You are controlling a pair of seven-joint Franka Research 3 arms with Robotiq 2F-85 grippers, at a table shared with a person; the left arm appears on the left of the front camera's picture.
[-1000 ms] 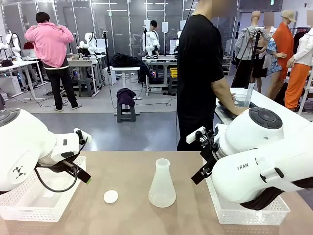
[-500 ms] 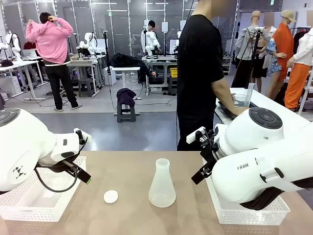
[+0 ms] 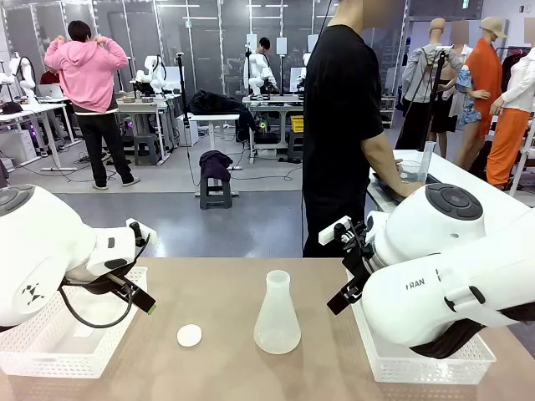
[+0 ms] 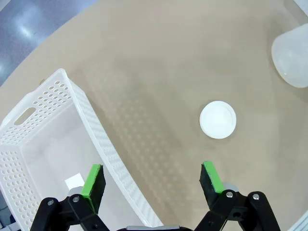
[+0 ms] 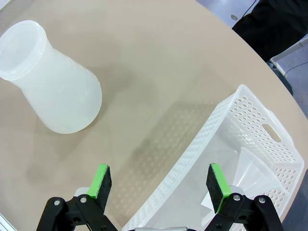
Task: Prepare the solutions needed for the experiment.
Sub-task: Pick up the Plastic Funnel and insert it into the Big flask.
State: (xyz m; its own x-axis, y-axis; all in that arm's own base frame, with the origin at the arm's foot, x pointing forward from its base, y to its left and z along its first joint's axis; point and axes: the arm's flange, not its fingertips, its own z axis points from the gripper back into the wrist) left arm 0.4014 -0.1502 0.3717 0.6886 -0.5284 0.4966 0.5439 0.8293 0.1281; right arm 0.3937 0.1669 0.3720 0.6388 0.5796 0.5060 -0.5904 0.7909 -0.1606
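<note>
A translucent white conical flask [image 3: 277,313] stands upright and uncapped at the table's middle, and its base [image 4: 291,57] shows in the left wrist view. The solutions are out of view. A round white cap [image 3: 190,335] lies flat on the table to the flask's left. My left gripper [image 4: 151,180] hovers open above the near-left basket's edge, with the cap [image 4: 218,119] ahead of it. My right gripper [image 5: 161,180] hangs open above the table between the flask [image 5: 50,89] and the right basket, holding nothing.
A white perforated basket [image 3: 67,334] sits at the near left with a small white piece inside. Another basket [image 3: 418,363] sits near right with a translucent item [image 5: 250,168] in it. A person in black [image 3: 343,125] stands beyond the far edge, turned toward a side table.
Both arms, the flask and the cap have stayed put. Only the people in pink and white far in the background have moved.
</note>
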